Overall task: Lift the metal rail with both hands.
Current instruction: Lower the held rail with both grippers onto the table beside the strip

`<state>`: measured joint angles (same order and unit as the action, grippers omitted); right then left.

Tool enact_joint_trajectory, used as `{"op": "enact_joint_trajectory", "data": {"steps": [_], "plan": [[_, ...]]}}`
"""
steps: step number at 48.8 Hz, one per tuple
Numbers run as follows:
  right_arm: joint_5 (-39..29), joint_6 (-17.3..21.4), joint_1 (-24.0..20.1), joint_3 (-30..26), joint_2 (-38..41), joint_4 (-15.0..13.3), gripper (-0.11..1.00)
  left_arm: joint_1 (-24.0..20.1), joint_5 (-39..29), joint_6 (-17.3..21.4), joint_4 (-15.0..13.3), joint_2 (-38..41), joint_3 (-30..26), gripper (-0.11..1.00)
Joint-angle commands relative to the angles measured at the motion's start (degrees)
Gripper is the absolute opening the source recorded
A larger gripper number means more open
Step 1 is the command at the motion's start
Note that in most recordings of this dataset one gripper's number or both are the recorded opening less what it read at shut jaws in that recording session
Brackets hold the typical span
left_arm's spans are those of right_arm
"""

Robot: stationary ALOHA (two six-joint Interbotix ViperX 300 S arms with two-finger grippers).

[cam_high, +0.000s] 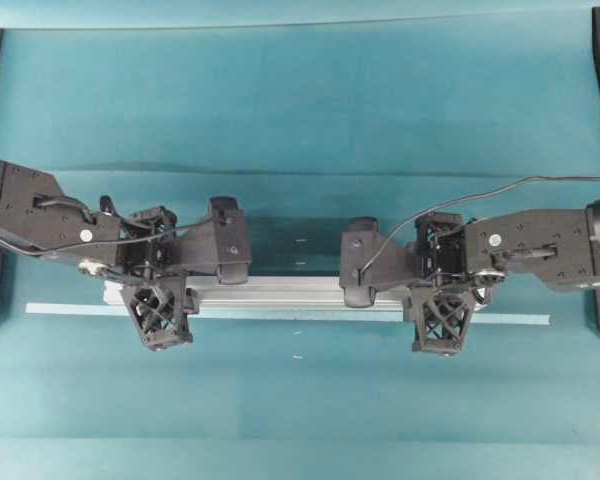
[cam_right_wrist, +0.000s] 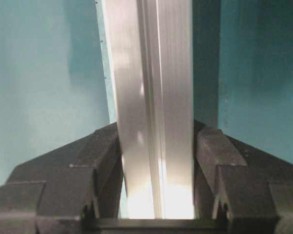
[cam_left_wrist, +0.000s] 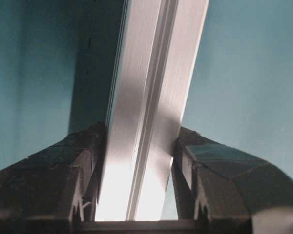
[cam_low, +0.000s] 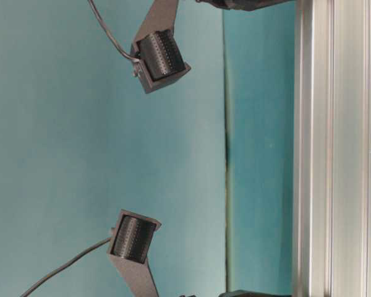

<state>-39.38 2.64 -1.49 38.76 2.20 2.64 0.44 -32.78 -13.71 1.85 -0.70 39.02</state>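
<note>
Metal rail [cam_high: 280,292] spans mid teal worktop [cam_high: 300,100], lengthwise left to right, just behind thin pale tape strip [cam_high: 70,309]. Left claw [cam_left_wrist: 139,195] pinches rail near its left end. Right claw [cam_right_wrist: 158,195] pinches rail near its right end.

The metal rail [cam_high: 280,292] is gleaming silver with lengthwise grooves; both black pincers are showing lattice-patterned fingers [cam_high: 158,315]; the bench [cam_high: 300,110] is looking teal, perhaps cloth-covered.
</note>
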Motion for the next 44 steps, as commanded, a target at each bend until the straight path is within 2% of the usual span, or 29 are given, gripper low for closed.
{"op": "enact_joint_trajectory", "data": {"steps": [1, 28, 44], "plan": [[0.9, -0.1, -0.6, -0.4, 0.8, 0.2, 0.41, -1.1, 0.6, -0.9, 0.0, -0.4, -0.5, 0.34], [0.9, 0.4, -0.6, -0.3, 1.1, 0.3, 0.41, -1.1, 4.7, 2.0, 0.0, -0.3, 0.3, 0.34], [1.0, 0.5, -0.6, -0.2, 1.1, 0.7, 0.4, -1.1, 4.9, 1.8, 0.0, -0.4, 0.9, 0.34]]}}
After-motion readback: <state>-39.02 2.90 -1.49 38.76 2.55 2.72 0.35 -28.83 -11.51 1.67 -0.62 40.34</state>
